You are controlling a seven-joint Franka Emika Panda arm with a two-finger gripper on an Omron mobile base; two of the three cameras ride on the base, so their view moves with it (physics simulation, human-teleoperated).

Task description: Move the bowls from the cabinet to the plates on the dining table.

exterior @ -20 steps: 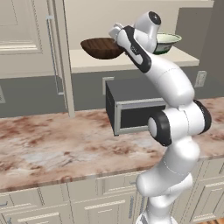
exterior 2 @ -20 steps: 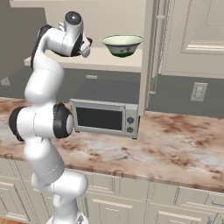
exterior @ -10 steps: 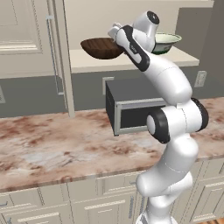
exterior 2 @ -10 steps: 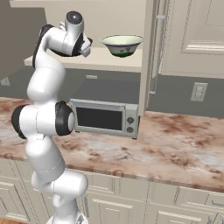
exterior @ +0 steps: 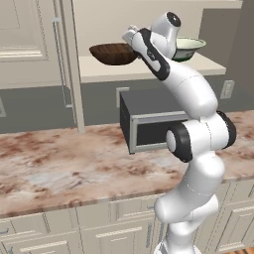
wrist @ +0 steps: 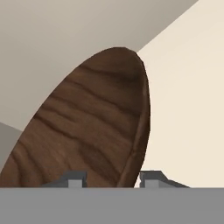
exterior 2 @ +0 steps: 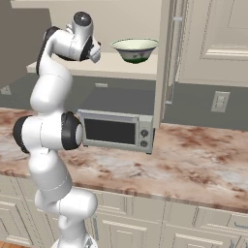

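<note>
On the pale shelf (exterior: 99, 72) of the open cabinet sits the dark-brown wooden bowl (exterior: 113, 53), at the left end. My gripper (exterior: 132, 37) is at its right rim. In the hand view the rim of the wooden bowl (wrist: 87, 127) runs between my two fingertips (wrist: 151, 178). The gripper (wrist: 113, 179) is partly closed, with one tip at the rim's outside and a small gap left inside. The cream-green ceramic bowl (exterior 2: 135, 49) stands on the same shelf (exterior 2: 121, 69), to the right of my hand (exterior 2: 95, 50). The plates and the dining table are out of view.
A grey microwave (exterior: 149, 124) stands on the marbled stone counter (exterior: 64, 168) right under the shelf. The cabinet doors (exterior 2: 213, 38) hang open on both sides, with long bar handles (exterior: 58, 59). Beige drawers (exterior 2: 193, 223) run below the counter.
The fingers have drawn in around the wooden bowl's rim. The arm and the ceramic bowl have stayed where they were, but the wooden bowl has shifted and tipped a little.
</note>
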